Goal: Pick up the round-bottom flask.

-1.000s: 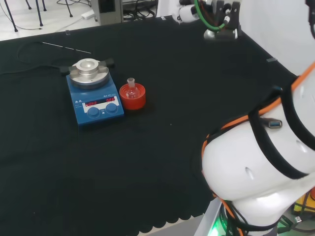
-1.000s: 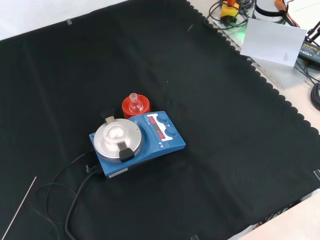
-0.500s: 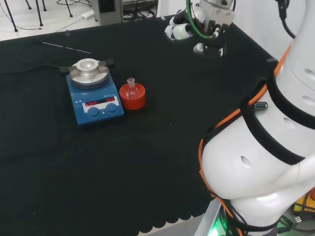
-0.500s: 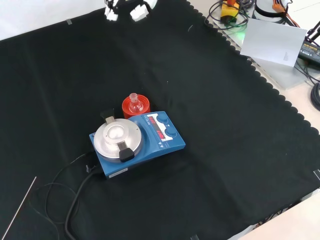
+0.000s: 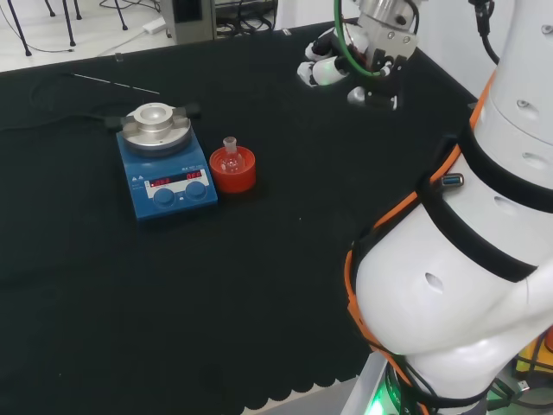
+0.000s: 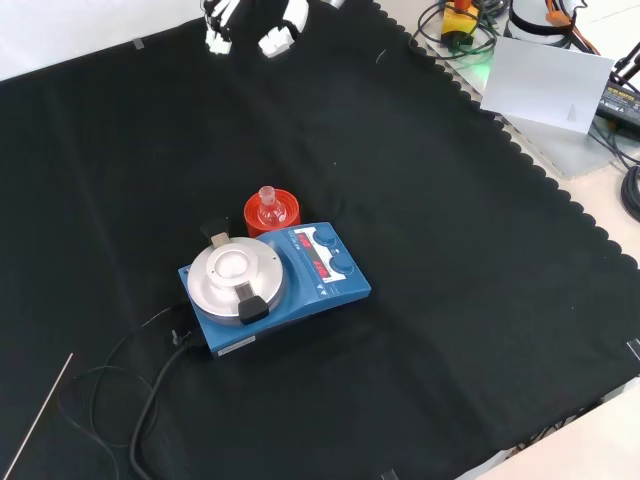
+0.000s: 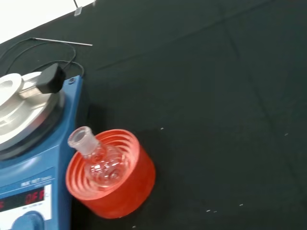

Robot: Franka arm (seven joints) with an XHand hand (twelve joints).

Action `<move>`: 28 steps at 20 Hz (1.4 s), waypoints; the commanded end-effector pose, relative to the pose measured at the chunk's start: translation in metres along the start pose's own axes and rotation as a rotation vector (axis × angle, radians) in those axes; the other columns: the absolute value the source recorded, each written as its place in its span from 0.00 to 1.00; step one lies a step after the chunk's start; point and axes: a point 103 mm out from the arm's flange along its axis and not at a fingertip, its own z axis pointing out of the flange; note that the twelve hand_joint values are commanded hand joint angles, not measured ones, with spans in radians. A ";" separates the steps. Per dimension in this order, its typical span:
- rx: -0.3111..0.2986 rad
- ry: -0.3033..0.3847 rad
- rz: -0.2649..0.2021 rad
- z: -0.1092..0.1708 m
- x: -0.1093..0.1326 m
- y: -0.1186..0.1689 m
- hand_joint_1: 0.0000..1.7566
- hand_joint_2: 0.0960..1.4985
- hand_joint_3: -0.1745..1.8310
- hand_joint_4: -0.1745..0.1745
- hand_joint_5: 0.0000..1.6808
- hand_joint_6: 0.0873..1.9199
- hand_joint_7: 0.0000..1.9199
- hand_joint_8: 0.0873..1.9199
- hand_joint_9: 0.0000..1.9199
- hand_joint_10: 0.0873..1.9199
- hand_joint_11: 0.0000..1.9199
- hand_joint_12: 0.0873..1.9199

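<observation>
Here, hand empty, fingers loosely spread, well apart from round-bottom flask on red stand.

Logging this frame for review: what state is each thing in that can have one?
Round-bottom flask: upright, neck up, seated in its stand, not held.
Red ribbed stand: on the cloth, beside the stirrer.
Magnetic stirrer: display lit, nothing on its metal plate.
Hand: in the air, away from the flask, holding nothing.

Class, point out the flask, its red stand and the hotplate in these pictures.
flask (image 7: 103, 165), wrist view, on its round bulb.
red stand (image 7: 129, 189), wrist view, on its outer wall.
hotplate (image 6: 340, 285), front view, on its blue body.
</observation>
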 end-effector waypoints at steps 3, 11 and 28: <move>0.015 0.083 -0.037 0.062 0.021 0.039 0.45 0.44 0.43 0.37 0.34 0.04 0.19 0.29 0.24 0.29 0.00 0.68; 0.050 0.075 -0.050 0.087 0.029 0.050 0.46 0.42 0.44 0.38 0.34 0.04 0.19 0.29 0.24 0.29 0.00 0.68; 0.082 0.060 -0.091 0.124 0.049 0.051 0.47 0.40 0.45 0.39 0.34 0.04 0.18 0.29 0.24 0.29 0.00 0.67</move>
